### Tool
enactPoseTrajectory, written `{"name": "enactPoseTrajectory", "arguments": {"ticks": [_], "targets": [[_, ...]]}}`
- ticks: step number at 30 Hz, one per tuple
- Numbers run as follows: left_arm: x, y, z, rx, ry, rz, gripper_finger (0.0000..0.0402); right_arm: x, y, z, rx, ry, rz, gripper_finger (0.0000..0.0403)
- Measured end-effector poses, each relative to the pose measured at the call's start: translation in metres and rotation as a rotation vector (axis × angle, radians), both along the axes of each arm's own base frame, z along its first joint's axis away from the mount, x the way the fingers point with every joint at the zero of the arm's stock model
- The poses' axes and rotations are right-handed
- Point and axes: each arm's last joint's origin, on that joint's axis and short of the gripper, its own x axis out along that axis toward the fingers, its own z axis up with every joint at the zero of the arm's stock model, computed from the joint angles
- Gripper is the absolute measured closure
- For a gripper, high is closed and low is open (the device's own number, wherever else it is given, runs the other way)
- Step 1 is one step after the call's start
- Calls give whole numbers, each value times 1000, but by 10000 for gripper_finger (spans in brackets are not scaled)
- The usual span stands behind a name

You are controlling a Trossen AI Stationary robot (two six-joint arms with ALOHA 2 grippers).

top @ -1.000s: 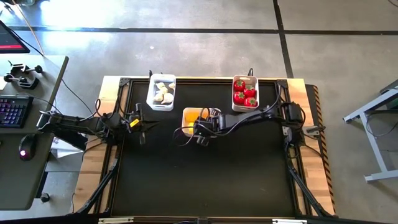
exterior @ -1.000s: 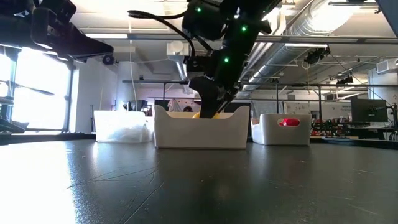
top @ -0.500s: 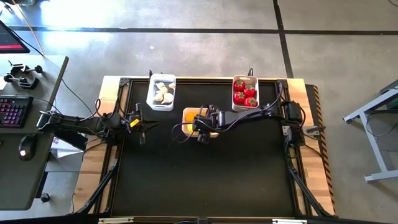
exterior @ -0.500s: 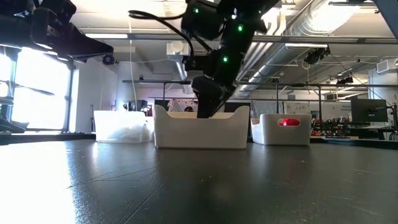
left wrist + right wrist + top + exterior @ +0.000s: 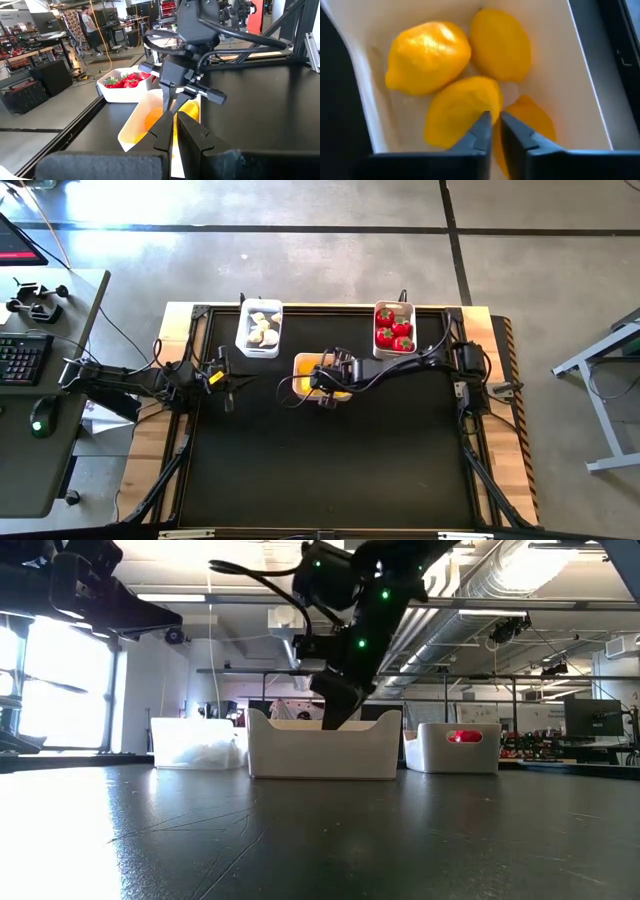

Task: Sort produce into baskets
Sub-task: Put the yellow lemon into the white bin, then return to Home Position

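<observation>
At far left of the high view, the left gripper [image 5: 228,383] waits over the mat's [image 5: 330,470] left edge, its fingers [image 5: 167,127] nearly together with only a slit between them and nothing held. Just beyond it, at the mat's far edge, stands the garlic bin [image 5: 259,329], holding several whitish bulbs [image 5: 262,332]. At centre sits the wider lemon bin [image 5: 303,374], with the right gripper [image 5: 326,380] reaching down into it from above; its wrist view shows four lemons [image 5: 427,55] lying close together on the bin floor, and the fingers [image 5: 481,131] drawn almost shut, empty, poised just over the lemon nearest them [image 5: 462,107] without gripping it. To the right, at the far edge, the third bin [image 5: 394,329] holds the red fruits [image 5: 392,330] with green tops. No loose produce shows anywhere on the mat in the high or low view, and each bin appears to hold one kind only. Sorting therefore looks complete or nearly so; what seems left is for the right arm to lift clear of the lemon bin.
</observation>
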Motion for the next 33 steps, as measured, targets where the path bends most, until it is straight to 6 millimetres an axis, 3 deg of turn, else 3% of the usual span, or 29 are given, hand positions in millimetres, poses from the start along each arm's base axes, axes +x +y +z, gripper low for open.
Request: {"name": "enactPoseTrajectory", "arguments": {"ticks": [2,4,11,14,21,26,33], "targets": [[0,0,0,0,-1,0,392,0,-3,-3,2,-15,6,388],[0,0,0,-6,-2,0,392,0,-4,-4,-8,-25,0,378],[-1,0,2,-2,-20,-15,392,-8,9,24,-116,-116,27,399],[-4,-1,4,-6,-36,-50,392,-21,8,25,-105,-189,83,400],[-11,-1,0,-2,-96,-72,392,-66,8,27,-46,-405,263,402],[-16,0,-4,8,-143,-58,392,-110,10,32,-33,-547,332,403],[-26,1,-4,14,-166,-70,392,-177,0,17,-15,-700,374,403]]}}
